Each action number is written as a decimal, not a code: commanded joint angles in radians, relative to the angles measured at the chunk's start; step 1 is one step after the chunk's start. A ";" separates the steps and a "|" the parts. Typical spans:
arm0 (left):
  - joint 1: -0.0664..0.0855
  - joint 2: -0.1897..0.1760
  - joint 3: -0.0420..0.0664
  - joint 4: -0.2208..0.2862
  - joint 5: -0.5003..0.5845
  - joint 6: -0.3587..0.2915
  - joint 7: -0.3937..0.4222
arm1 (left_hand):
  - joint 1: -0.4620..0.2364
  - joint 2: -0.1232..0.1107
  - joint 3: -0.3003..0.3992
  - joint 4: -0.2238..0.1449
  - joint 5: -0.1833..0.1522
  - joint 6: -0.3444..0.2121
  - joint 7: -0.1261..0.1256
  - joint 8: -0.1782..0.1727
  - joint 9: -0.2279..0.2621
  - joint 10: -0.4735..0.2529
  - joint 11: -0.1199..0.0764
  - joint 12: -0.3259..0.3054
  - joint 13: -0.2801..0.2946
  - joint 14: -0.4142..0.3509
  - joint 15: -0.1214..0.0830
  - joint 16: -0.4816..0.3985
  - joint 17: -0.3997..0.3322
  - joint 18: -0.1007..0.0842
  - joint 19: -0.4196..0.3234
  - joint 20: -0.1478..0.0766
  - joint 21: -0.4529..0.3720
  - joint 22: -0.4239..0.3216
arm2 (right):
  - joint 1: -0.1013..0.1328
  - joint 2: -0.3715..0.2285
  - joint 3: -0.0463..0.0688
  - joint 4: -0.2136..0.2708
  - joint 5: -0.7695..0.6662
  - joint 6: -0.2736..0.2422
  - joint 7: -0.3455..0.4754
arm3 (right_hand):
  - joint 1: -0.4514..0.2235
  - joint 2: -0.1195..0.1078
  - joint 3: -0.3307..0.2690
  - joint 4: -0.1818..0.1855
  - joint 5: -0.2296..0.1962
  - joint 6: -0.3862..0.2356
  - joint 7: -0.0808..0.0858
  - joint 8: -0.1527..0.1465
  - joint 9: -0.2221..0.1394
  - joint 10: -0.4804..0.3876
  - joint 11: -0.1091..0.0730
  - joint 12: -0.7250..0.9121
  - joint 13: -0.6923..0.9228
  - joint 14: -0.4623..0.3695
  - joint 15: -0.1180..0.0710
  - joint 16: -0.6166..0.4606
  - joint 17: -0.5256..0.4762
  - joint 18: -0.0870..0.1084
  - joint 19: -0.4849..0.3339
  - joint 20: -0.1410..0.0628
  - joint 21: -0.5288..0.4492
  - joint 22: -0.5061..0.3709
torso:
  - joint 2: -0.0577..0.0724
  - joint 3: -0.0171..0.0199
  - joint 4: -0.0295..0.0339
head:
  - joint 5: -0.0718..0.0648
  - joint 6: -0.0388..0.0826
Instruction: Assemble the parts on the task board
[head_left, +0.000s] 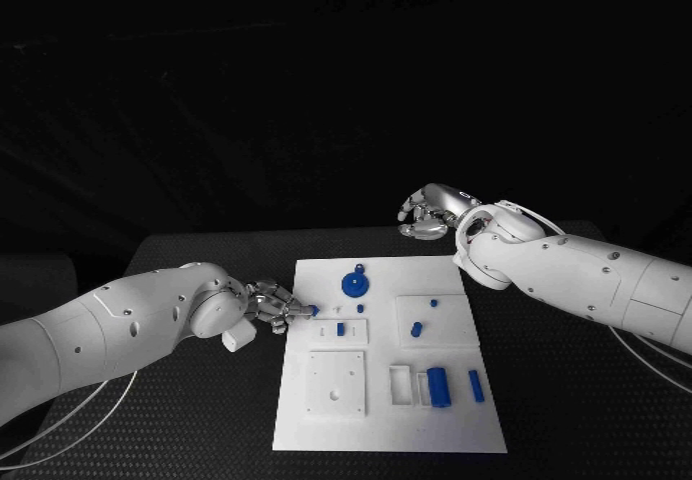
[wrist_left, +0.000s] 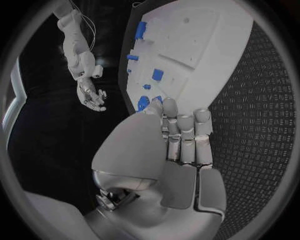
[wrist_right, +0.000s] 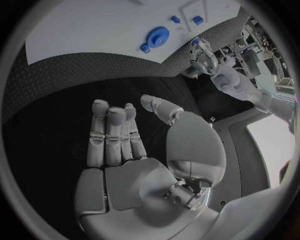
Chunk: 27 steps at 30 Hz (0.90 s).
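While the left robot hand (head_left: 267, 303) pinches a small blue part (head_left: 313, 311) at the task board's (head_left: 387, 430) nine o'clock edge, seating seems underway. Next comes careful lowering into its hole, I judge. The right robot hand (head_left: 430, 212) hovers empty at twelve o'clock, fingers loosely apart.

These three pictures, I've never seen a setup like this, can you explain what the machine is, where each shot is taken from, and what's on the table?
This is a robot with two white arms ending in silver hands, working at a black table. The square picture looks down from a camera on its head; the two round ones come from fisheye cameras behind each wrist.

In the middle lies the task board, a white plate carrying small blue parts, including a round gear-like piece and a blue cylinder.

The left hand is at the board's left edge, fingertips by a small blue part; whether it grips it, I cannot tell. The right hand hangs beyond the board's far edge, fingers curled, holding nothing.
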<state>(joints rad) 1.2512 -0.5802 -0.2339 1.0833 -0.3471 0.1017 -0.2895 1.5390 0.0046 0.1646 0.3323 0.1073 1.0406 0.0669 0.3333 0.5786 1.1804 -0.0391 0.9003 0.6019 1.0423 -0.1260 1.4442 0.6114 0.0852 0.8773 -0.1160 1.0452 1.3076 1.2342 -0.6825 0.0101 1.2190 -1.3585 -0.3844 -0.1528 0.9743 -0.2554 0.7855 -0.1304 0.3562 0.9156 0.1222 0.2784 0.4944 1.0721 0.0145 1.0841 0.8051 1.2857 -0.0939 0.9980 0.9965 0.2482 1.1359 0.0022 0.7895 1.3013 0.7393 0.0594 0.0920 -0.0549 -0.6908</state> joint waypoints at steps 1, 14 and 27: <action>0.001 -0.011 0.002 0.021 0.028 -0.021 0.038 | -0.004 0.003 0.076 -0.082 0.007 0.007 -0.001 0.012 0.053 -0.003 -0.002 -0.003 0.000 0.008 -0.018 0.000 0.000 -0.013 -0.005 -0.098 0.000 0.019 | -0.003 0.007 -0.003 0.020 -0.036 0.025 0.031 | 0.018 0.000 -0.002 -0.012 -0.018 0.001 0.008 -0.007 0.001 -0.005 0.002 0.004 -0.002 0.005 0.003 -0.005 0.002 0.014 0.005 0.000 -0.005 0.003 | -0.001 0.0002 0.0007 | -0.001 0.004; 0.005 -0.041 0.046 0.085 0.045 -0.042 0.062 | -0.010 0.001 0.079 -0.091 0.011 0.009 -0.002 0.012 0.059 0.001 -0.003 -0.002 0.000 0.013 -0.020 0.001 0.000 -0.012 -0.001 -0.100 0.001 0.018 | -0.009 0.030 -0.047 0.119 -0.141 0.061 0.040 | 0.051 -0.006 -0.010 -0.043 -0.109 -0.005 0.011 -0.010 0.001 -0.014 0.005 0.007 -0.007 0.000 0.005 -0.010 0.005 0.014 0.000 0.004 -0.013 0.009 | -0.001 -0.0001 0.0010 | 0.001 0.020; 0.005 -0.039 0.047 0.094 0.051 -0.047 0.068 | -0.016 0.001 0.082 -0.097 0.013 0.009 -0.003 0.011 0.063 0.003 -0.004 -0.002 0.000 0.015 -0.022 0.002 0.000 -0.012 0.002 -0.101 0.003 0.017 | -0.035 0.072 -0.088 0.185 -0.232 0.066 0.011 | 0.046 -0.019 -0.051 -0.056 -0.196 -0.033 0.022 -0.026 -0.008 -0.027 0.016 0.011 -0.012 -0.009 0.015 -0.015 0.009 0.014 -0.009 0.011 -0.021 0.016 | 0.000 0.0004 0.0016 | 0.003 0.031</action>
<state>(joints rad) 1.2555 -0.6206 -0.1881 1.1746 -0.3089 0.0626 -0.2397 1.5208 -0.0052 0.1730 0.3159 0.1170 1.0450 0.0645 0.3382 0.5786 1.1812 -0.0398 0.9003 0.6020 1.0416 -0.1267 1.4442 0.6116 0.0849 0.8773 -0.1160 1.0452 1.3081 1.2007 -0.6118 -0.0776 1.4013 -1.5379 -0.3317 -0.1321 1.0219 -0.2658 0.7380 -0.1877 0.1624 0.9006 0.1325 0.2552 0.4872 1.0487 0.0306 1.0887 0.7942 1.2757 -0.0839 0.9880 1.0040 0.2481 1.1288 0.0092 0.7715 1.3088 0.7395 0.0592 0.0930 -0.0514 -0.6607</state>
